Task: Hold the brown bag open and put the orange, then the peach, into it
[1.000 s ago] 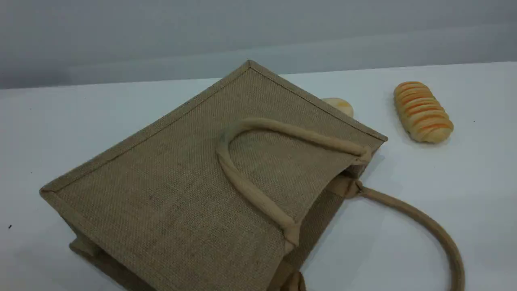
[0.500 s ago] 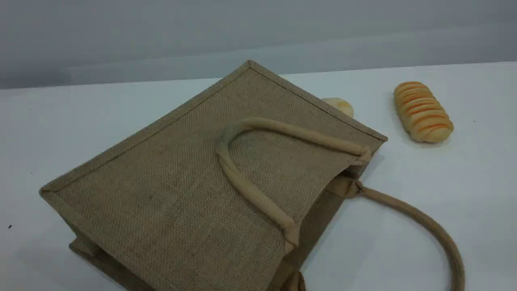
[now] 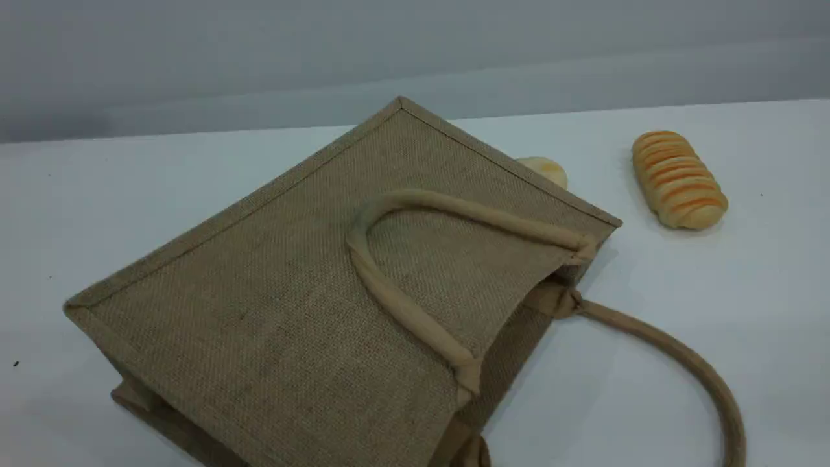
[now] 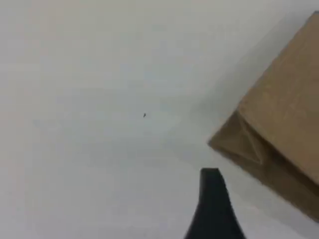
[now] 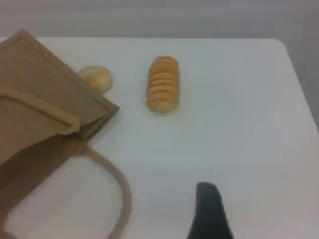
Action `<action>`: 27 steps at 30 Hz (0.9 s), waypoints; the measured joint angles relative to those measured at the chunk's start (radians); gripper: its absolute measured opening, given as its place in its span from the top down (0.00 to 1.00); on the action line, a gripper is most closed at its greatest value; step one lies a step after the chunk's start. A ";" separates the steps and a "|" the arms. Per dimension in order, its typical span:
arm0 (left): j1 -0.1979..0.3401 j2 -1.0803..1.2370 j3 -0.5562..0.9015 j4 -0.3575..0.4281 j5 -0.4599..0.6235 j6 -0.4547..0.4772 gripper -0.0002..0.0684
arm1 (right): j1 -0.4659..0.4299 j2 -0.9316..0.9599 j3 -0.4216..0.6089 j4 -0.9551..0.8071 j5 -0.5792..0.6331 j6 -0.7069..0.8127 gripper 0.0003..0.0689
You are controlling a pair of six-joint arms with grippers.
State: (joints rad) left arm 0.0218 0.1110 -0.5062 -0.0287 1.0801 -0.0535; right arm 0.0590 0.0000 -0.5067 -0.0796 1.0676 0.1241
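The brown bag (image 3: 279,311) lies on its side on the white table, its mouth facing the lower right and only slightly agape. One beige handle (image 3: 395,299) rests on the upper face; the other handle (image 3: 668,349) loops out over the table. The orange and the peach are out of view. Neither arm shows in the scene view. The left gripper's dark fingertip (image 4: 212,199) hovers over bare table beside a bottom corner of the bag (image 4: 284,114). The right gripper's fingertip (image 5: 208,209) hangs above the table right of the bag (image 5: 35,99). Nothing sits at either fingertip.
A yellow bread loaf with orange stripes (image 3: 679,179) lies at the far right, also seen from the right wrist (image 5: 163,83). A round cream bun (image 3: 548,170) peeks out behind the bag's far edge. The table's right edge (image 5: 299,84) runs close by.
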 joint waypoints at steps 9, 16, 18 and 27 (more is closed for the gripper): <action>-0.025 -0.100 0.000 -0.001 0.000 0.000 0.35 | 0.001 0.000 0.000 0.000 -0.001 0.002 0.38; -0.053 -0.111 0.001 0.000 0.000 -0.001 0.35 | 0.001 0.000 0.000 0.000 -0.001 0.002 0.38; -0.067 -0.111 0.001 0.000 -0.001 -0.001 0.35 | 0.001 0.000 0.000 0.000 -0.001 0.002 0.38; -0.065 -0.111 0.001 0.000 -0.004 -0.001 0.35 | 0.001 0.000 0.000 0.000 -0.001 0.000 0.38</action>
State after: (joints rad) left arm -0.0434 0.0000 -0.5053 -0.0287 1.0758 -0.0541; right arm 0.0603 0.0000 -0.5067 -0.0796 1.0667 0.1240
